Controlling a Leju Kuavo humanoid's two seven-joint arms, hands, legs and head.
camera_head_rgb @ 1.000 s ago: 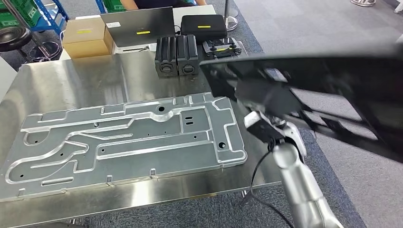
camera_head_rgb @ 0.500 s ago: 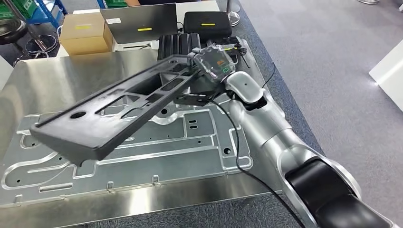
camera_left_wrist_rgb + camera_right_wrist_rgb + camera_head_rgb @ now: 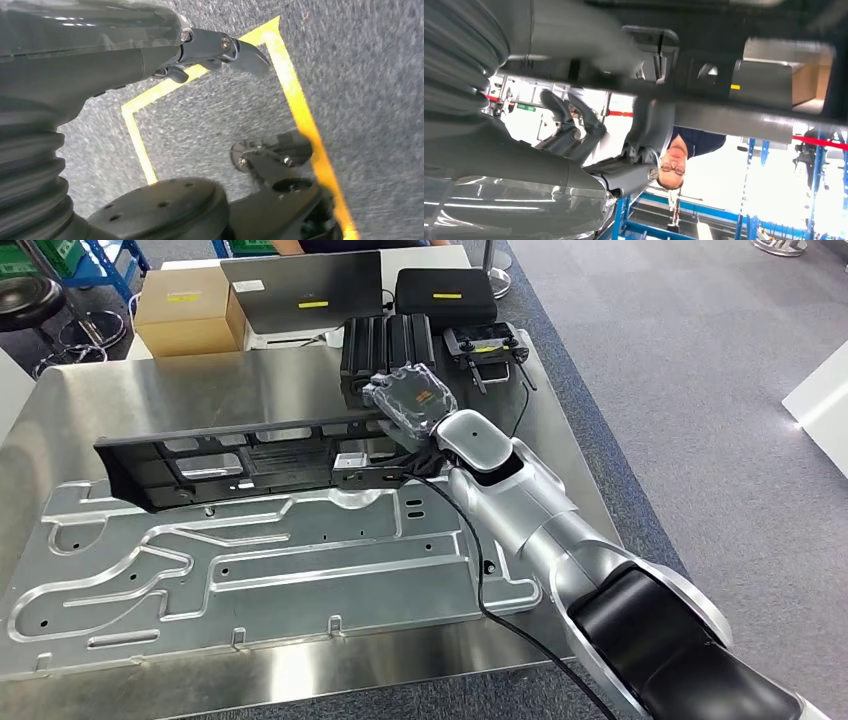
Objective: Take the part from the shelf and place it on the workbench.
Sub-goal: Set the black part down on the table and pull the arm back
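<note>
1. Your right hand [image 3: 400, 445] is letting go of the long black part [image 3: 235, 462] at its right end; in the right wrist view its fingers [image 3: 574, 125] stand apart by the part's frame.
2. The part lies lengthwise across the middle of the steel tabletop [image 3: 150, 395], running from your hand toward the left edge. Its near side rests along the far rim of the large silver plate [image 3: 260, 560]; you cannot tell whether the whole part is fully down.
3. Your left hand [image 3: 220, 50] hangs over grey carpet with yellow tape lines [image 3: 295, 100]. It holds nothing, and its fingers look loosely apart.
4. At the far edge sit two black ribbed boxes [image 3: 385, 345], a controller [image 3: 485, 345], a cardboard box [image 3: 185, 305] and a grey laptop [image 3: 300, 290].
5. A person [image 3: 681, 150] stands beyond the tabletop.
</note>
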